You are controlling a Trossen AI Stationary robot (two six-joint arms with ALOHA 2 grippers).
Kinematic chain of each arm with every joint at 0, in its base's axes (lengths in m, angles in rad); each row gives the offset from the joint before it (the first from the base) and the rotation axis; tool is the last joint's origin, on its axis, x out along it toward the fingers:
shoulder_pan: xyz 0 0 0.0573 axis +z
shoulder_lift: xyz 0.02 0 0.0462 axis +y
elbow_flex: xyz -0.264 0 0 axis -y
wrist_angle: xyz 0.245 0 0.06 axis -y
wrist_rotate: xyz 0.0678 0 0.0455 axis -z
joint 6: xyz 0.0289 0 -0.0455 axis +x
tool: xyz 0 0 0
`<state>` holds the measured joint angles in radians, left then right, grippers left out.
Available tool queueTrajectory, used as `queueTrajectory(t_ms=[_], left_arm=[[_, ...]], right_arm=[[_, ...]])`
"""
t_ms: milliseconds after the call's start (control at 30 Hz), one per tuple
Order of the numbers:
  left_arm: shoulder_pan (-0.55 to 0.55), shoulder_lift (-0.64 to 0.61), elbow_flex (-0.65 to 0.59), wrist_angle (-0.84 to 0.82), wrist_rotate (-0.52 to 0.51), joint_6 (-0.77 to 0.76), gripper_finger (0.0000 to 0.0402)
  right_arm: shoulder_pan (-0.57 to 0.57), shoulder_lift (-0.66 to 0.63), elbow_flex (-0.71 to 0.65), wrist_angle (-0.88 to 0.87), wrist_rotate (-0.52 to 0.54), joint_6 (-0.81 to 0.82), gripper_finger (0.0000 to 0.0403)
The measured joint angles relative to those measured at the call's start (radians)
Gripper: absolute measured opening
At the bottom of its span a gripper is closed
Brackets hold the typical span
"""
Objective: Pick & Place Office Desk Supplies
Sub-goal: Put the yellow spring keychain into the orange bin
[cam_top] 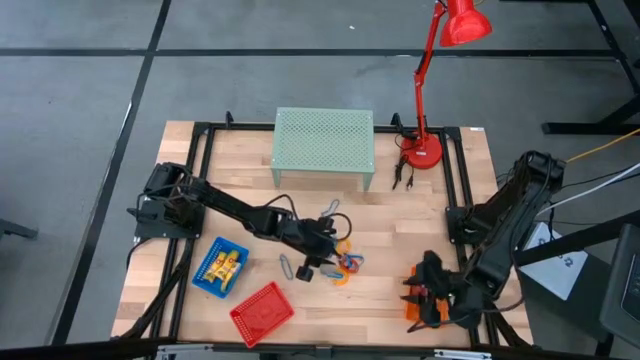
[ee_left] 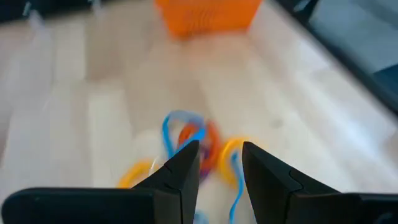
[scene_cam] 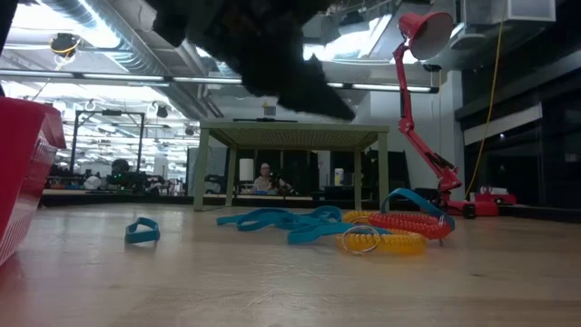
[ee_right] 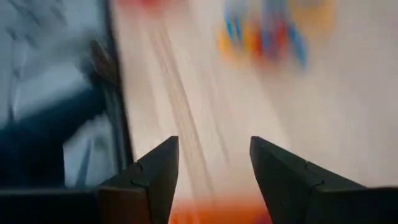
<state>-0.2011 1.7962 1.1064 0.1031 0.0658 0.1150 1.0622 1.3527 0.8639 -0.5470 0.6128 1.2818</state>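
Tangled blue, orange and yellow plastic loops (ee_left: 199, 146) are hovered over by the part-open, empty left gripper (ee_left: 221, 165); descent and closing are called for, while the right gripper (ee_right: 214, 165) is held open and empty above the orange mesh basket (cam_top: 420, 305) at the table's near right edge.

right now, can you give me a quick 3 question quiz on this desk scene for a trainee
1. True or false: the blue basket holds yellow pieces.
2. Which gripper hangs over the pile of coloured rings and loops? A) left B) right
3. Fill in: the right gripper is above the ____ basket at the table's near right edge.

Key:
1. True.
2. A: the left gripper is at the pile, its fingers a little apart with nothing between them.
3. Orange. In the right wrist view its fingers stand wide apart and empty.
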Motion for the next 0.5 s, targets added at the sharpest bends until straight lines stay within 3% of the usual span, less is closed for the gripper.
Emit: queueTrajectory(t_ms=[133, 233, 367, 500], left_arm=[[-0.006, 0.000, 0.007, 0.008, 0.033, -0.058, 0.0118], [-0.017, 0.000, 0.021, -0.008, 0.080, -0.124, 0.0118], [-0.062, 0.000, 0.048, -0.018, 0.037, -0.169, 0.0118], [-0.101, 0.016, 0.099, -0.082, -0.048, -0.196, 0.0118]], right_arm=[[-0.001, -0.016, 0.000, 0.189, 0.316, -0.290, 0.0198], [-0.004, -0.017, 0.000, 0.298, 0.487, -0.496, 0.0196], [-0.025, -0.017, 0.000, 0.341, 0.562, -0.636, 0.0196], [-0.065, -0.017, 0.000, 0.339, 0.547, -0.662, 0.0196]])
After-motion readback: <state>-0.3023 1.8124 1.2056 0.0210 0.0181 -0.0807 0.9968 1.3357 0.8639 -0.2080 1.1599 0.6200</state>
